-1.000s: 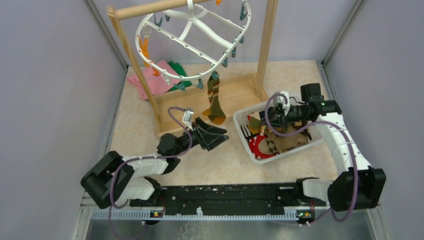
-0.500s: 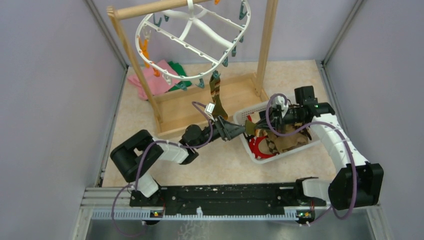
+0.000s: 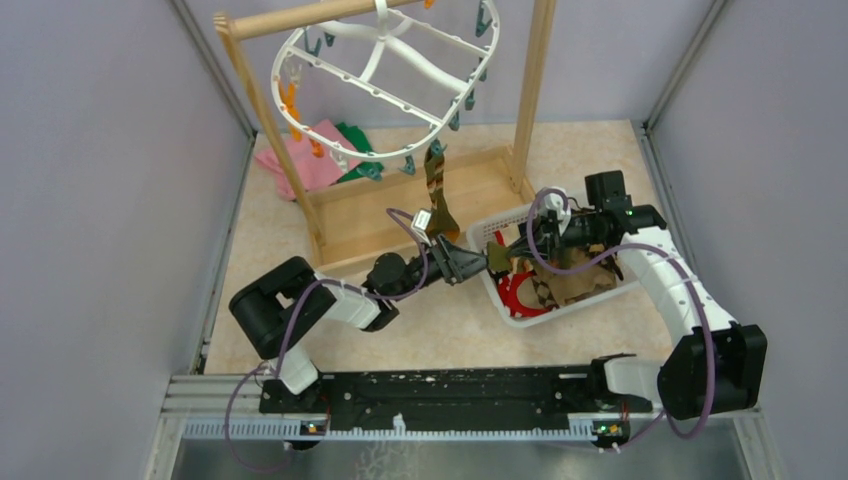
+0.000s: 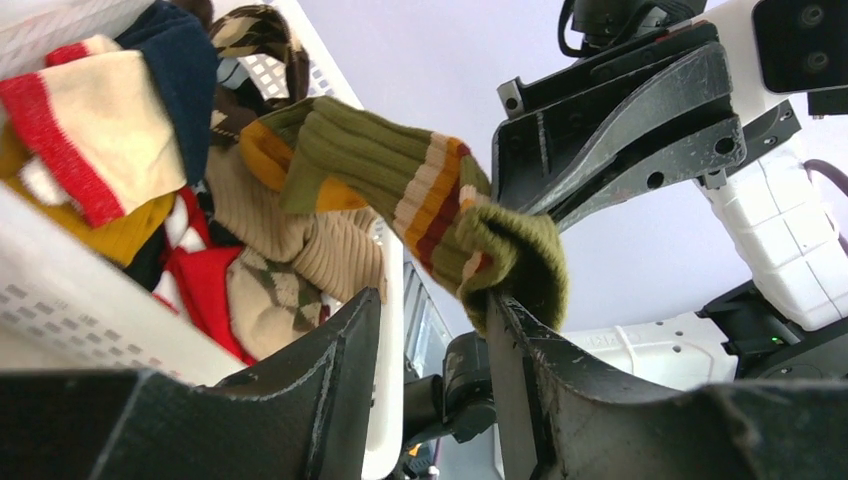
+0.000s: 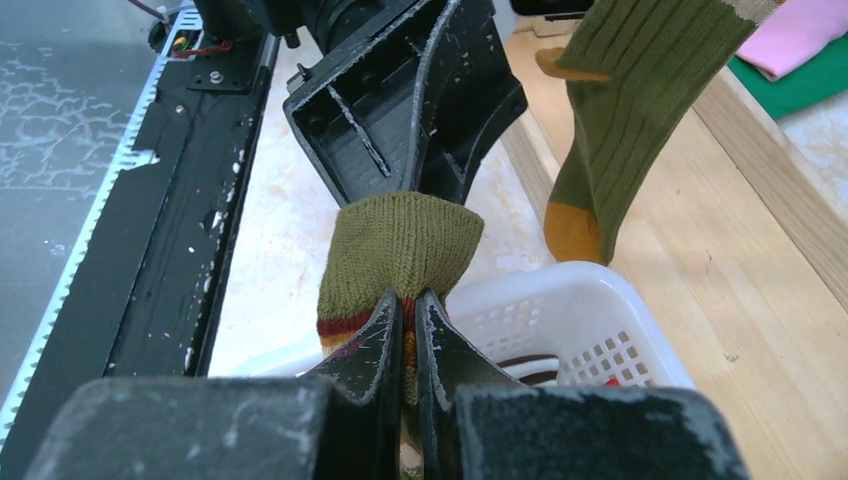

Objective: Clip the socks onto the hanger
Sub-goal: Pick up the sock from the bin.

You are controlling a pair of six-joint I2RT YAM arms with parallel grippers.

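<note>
My right gripper [image 5: 408, 295] is shut on an olive sock with orange and red stripes [image 5: 400, 245], holding it up over the left edge of the white basket [image 3: 560, 310]. The left gripper [image 4: 435, 298] is open at the sock's cuff [image 4: 510, 265]; the cuff rests on the tip of its right finger, and the gap between the jaws holds nothing. A matching olive sock [image 3: 437, 195] hangs from a teal clip on the white oval hanger [image 3: 345, 150]. More socks [image 4: 300, 250] lie piled in the basket: tan, argyle, red, navy.
The hanger hangs from a wooden pole rack [image 3: 525, 100] whose base board [image 5: 700, 250] lies just behind the basket. Pink [image 3: 300, 160] and green [image 3: 352, 135] folded cloths lie at the back left. Grey walls close in both sides.
The left arm has swung right from the open table to the basket's left edge and its jaws have narrowed. The right gripper has kept the held sock nearly in place.
</note>
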